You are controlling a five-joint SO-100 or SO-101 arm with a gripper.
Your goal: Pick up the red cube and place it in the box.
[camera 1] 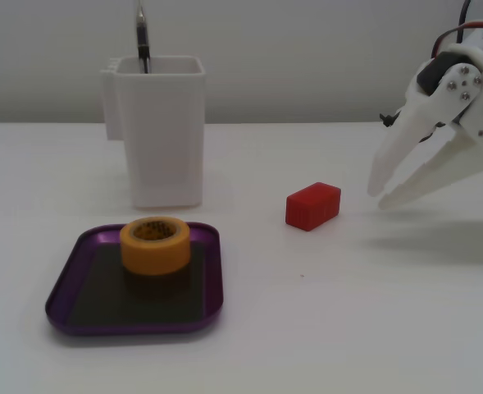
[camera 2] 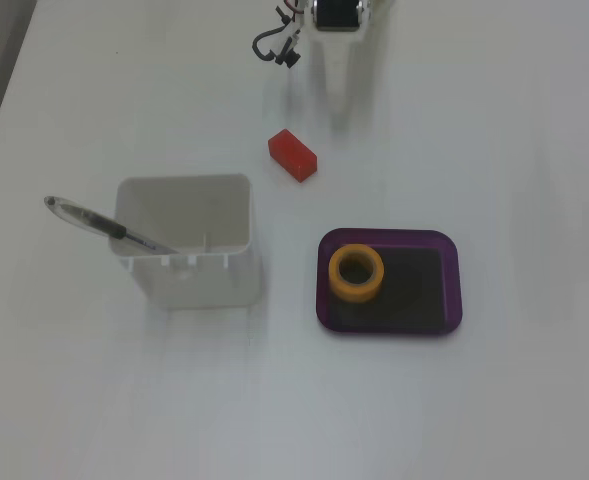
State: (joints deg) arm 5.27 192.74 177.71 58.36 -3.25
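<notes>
1. Closest to us in the side-on fixed view, we're looking at the box (camera 1: 61, 291), the purple tray with the raised rim. It's already carrying a yellow-orange tape roll (camera 1: 154, 244) on its far half, but no cube, so nothing's been delivered yet.
2. A bit further back, the red cube (camera 1: 312, 205) is sitting flat on the white table (camera 1: 348, 328), off to the right of the tray and well clear of it. In the top-down fixed view the red cube (camera 2: 292, 157) is lying up and left of the box (camera 2: 452, 290).
3. Further right and a little behind, the gripper (camera 1: 380, 195) is hanging just above the table with its two white fingertips nearly together, holding nothing. We're seeing a clear gap between the tips and the cube, so it's near but not touching.
4. At the back, the tall white container (camera 1: 159, 131) is standing with a pen (camera 2: 104, 226) in it.
5. So we're guessing the whole job is still ahead: closing in, grabbing, carrying over, dropping beside the roll.
</notes>
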